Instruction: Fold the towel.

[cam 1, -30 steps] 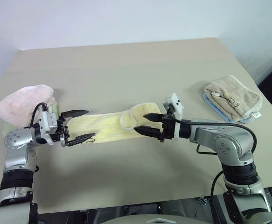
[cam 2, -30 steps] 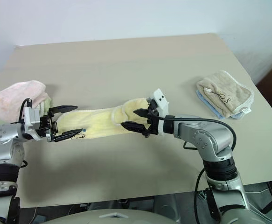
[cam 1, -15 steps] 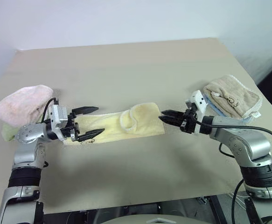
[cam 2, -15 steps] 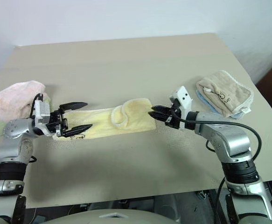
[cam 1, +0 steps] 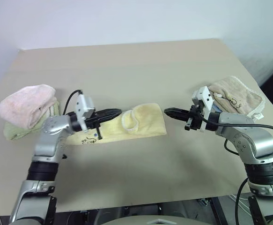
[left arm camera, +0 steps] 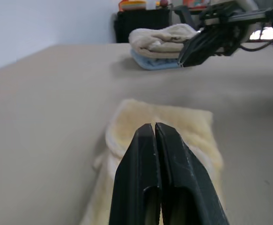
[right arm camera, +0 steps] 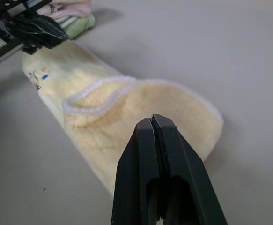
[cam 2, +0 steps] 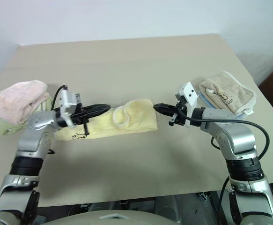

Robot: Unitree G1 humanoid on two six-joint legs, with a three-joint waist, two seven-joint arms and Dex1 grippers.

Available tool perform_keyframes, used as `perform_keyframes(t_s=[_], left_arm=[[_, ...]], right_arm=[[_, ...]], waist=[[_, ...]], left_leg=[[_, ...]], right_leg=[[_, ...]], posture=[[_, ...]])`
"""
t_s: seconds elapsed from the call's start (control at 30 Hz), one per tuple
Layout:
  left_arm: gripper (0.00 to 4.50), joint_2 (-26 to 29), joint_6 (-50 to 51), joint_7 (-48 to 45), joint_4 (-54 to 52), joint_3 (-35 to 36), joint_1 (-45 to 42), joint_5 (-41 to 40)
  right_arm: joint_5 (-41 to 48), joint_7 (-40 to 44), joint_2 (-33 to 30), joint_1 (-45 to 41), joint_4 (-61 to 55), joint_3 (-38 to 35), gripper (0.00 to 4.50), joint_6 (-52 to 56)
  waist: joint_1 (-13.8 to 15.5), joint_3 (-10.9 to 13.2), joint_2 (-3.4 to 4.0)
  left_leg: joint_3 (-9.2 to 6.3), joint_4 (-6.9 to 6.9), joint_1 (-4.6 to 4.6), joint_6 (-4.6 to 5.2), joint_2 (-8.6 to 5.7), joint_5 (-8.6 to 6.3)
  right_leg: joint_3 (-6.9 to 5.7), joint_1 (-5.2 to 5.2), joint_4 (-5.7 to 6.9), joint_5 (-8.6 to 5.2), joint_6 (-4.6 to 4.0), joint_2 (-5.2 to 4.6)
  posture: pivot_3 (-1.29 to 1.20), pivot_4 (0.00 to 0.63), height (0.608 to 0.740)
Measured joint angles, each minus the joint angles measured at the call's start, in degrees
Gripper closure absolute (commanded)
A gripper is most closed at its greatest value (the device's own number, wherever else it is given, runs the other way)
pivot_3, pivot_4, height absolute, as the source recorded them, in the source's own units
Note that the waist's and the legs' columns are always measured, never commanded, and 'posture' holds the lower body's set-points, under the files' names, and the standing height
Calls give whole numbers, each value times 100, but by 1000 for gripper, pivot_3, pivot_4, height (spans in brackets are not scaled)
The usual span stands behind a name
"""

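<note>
Towel (cam 1: 127, 125) lies lengthwise across the worktop (cam 1: 141, 70) between my two grippers. I see the left gripper (cam 1: 112, 112) clenched empty over its left part, the right gripper (cam 1: 169, 112) clenched empty just off its right end — nearer arm there.

Tan table (cam 1: 141, 70), plain white wall behind it. At the table's left edge: a pink folded towel (cam 1: 26, 104) sits on top of a pale green folded one (cam 1: 15, 131). Near the right edge: a beige folded towel (cam 1: 236, 96) w/ whitish trim and a small dark mark, lying on a light blue cloth (left arm camera: 151, 63). Behind that stack, in the left wrist view, dark furniture (left arm camera: 141, 21) w/ a few bright items on top, prob. containers, too blurred to tell.
</note>
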Motion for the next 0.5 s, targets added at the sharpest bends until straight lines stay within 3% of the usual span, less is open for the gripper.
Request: perform_keyframes(t_s=[0.27, 0.5], left_arm=[[4482, -833, 252, 796, 192, -1096, -845, 1000], [4482, -892, 426, 964, 423, -1459, -946, 1457]], right_arm=[[-426, -55, 452, -387, 355, 472, 4500, -280], [-667, -64, 660, -496, 505, 612, 4500, -420]], waist=[[-9, 1, -2], [-25, 1, -2]], left_leg=[[1, -1, -2, 10, -3, 6], [1, 0, -2, 11, -4, 7]], right_leg=[[-1, 7, 6, 5, 8, 6], [-2, 2, 17, 5, 8, 7]], posture=[[0, 150, 728], [0, 150, 728]])
